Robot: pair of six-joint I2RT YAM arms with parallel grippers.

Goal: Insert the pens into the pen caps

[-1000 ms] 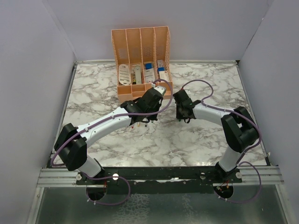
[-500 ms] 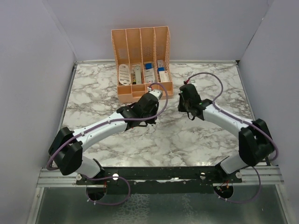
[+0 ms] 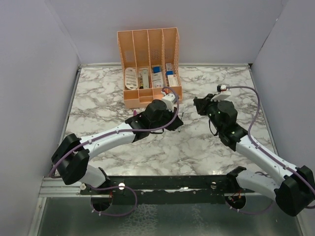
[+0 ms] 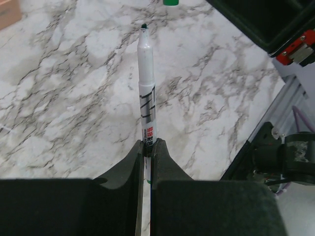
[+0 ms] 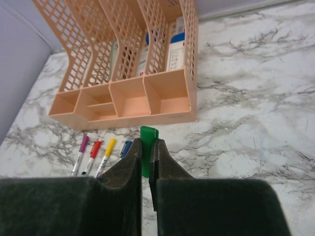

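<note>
The table (image 3: 98,98) is showing white marble with grey veining. The organiser (image 5: 167,104) is showing peach with lattice-patterned walls. One pen (image 4: 146,83) is showing white with black-and-red print and a dark green tip. The cap (image 5: 147,147) is showing bright green. Four other pens (image 5: 94,150) are showing purple, red, yellow and blue ends.

The left arm (image 3: 106,135) and right arm (image 3: 261,155) had white link shells and bulky black joint housings. A purple cable (image 3: 52,167) ran along each. The left gripper (image 4: 147,143) carried matte black fingers (image 4: 132,164), wedge-shaped and blunt-tipped.
</note>
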